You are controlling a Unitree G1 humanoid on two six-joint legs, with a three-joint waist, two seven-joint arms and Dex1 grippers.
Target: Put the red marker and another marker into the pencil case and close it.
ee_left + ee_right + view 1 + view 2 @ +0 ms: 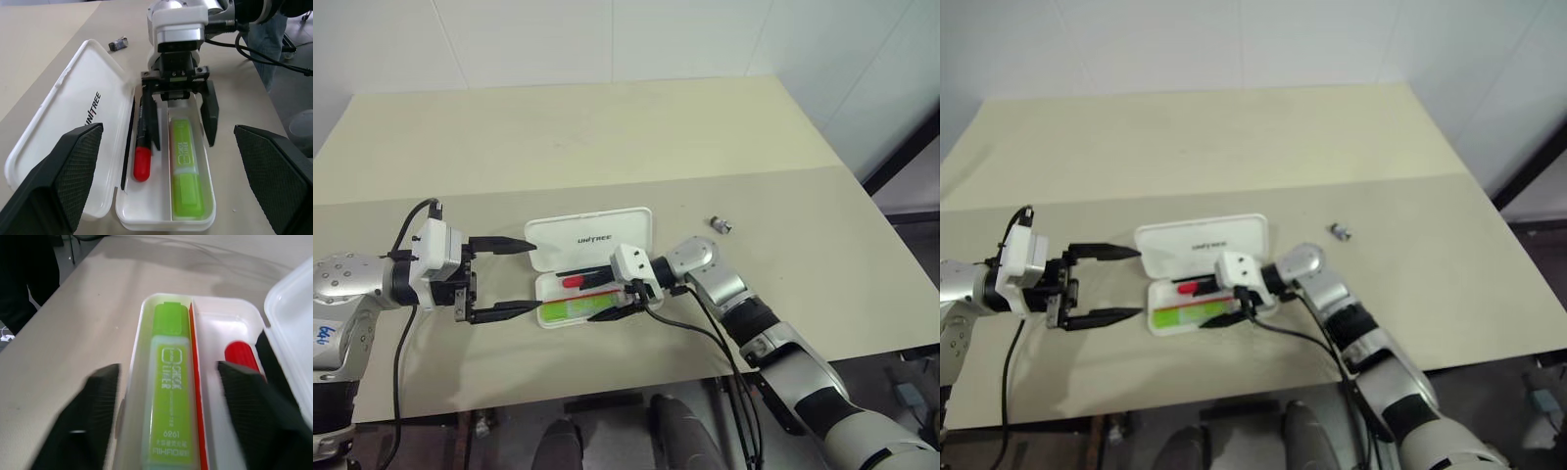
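Pencil case (590, 238), white hard plastic, rounded corners, at the middle of the head-camera frame on a matte beige table (607, 127); lid flat open toward the top of the frame, its printed word only partly readable from the left wrist camera. Red marker (142, 147), slim, black barrel with glossy red cap, lies in the tray's compartment next to the lid; its far end is hidden behind a finger of the right gripper (182, 122). Another marker (186, 171), chunky lime-green, fills the compartment away from the lid, small print on its label. Right gripper's ribbed black fingers stand apart, straddling the green marker without clamping it, one finger dipped between the two markers; forearm reaches in from lower right. Left gripper (504, 277), centre left, jaws wide apart, empty, pointing level at the case's end. Small dark grey stub (721, 225) upper right of the case, details too small to tell.
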